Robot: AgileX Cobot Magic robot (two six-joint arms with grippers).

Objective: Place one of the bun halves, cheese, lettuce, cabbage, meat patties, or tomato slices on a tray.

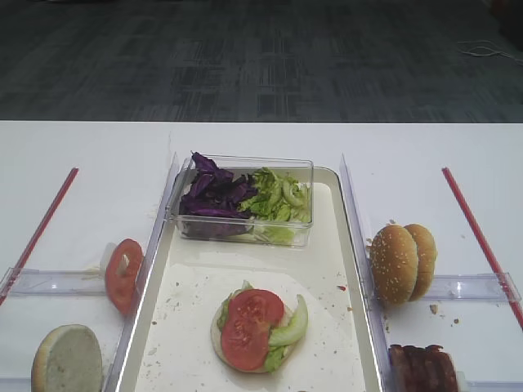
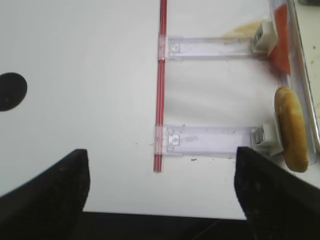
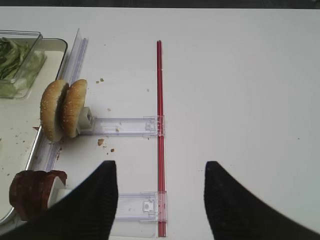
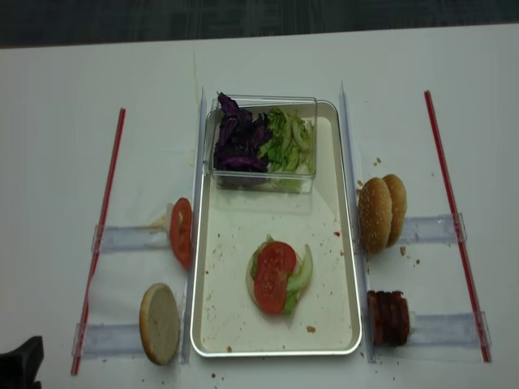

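**A:** White tabletop in front, grey carpet floor behind it. Where are the arms?

**B:** Only a tip of the left one shows in the high views. From its own camera the left gripper hangs over bare table with its fingers spread wide and nothing between them. The right gripper is also parted and empty, above the red strip on its side.

**A:** What lies nearest each one?

**B:** By the left gripper, a clear plastic rack props a cut bun half on edge. The next rack up holds a spare tomato slice upright. By the right gripper, two sesame bun halves stand on edge together, and the meat patties stand in the rack nearer the camera.

**A:** Why on edge?

**B:** I'd guess so that two fingers can close across a thin round from above.

**A:** And the tray?

**B:** The tray sits between the racks, crumb-speckled. A bottom bun lies flat near its front, with a lettuce leaf on it and two tomato slices on top. A clear box at the far end keeps the cabbage and loose lettuce side by side.

**A:** So what comes next?

**B:** Probably a patty or a sesame top, both on the right arm's side.
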